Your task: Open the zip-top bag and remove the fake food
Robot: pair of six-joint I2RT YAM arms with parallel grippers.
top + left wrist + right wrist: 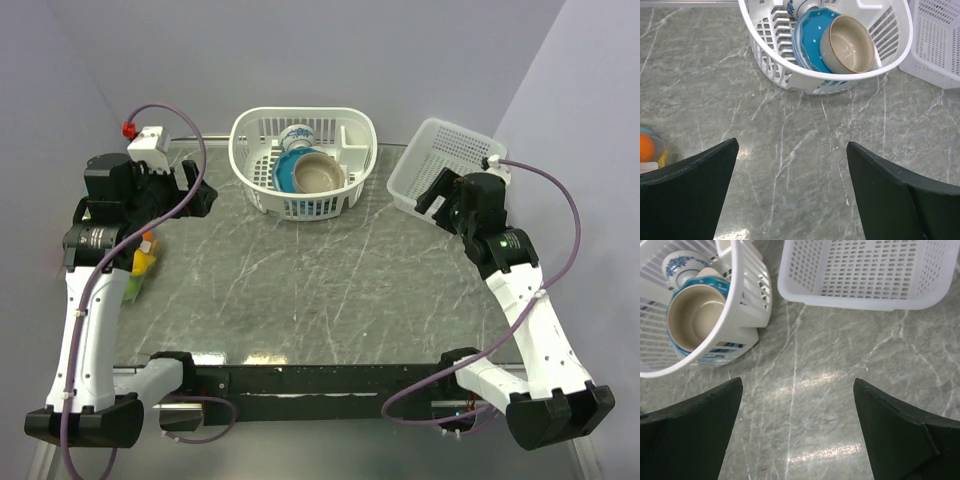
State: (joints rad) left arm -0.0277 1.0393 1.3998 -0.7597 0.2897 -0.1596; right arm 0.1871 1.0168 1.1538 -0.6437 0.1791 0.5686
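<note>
The zip-top bag (142,264) lies at the table's left edge, mostly hidden under my left arm; orange, yellow and green fake food (146,243) shows through it. In the left wrist view the bag (651,151) is at the far left edge with an orange fruit (646,148) inside; its zip strip is not clearly visible. My left gripper (200,196) (792,144) is open and empty above bare table, to the right of the bag. My right gripper (436,196) (798,381) is open and empty at the back right.
A round white basket (256,178) (790,75) (742,315) at the back centre holds a blue bowl (286,172), a tan bowl (318,172) and a patterned cup (297,137). A white rectangular basket (450,140) (860,297) (940,50) stands at the back right, by my right gripper.
</note>
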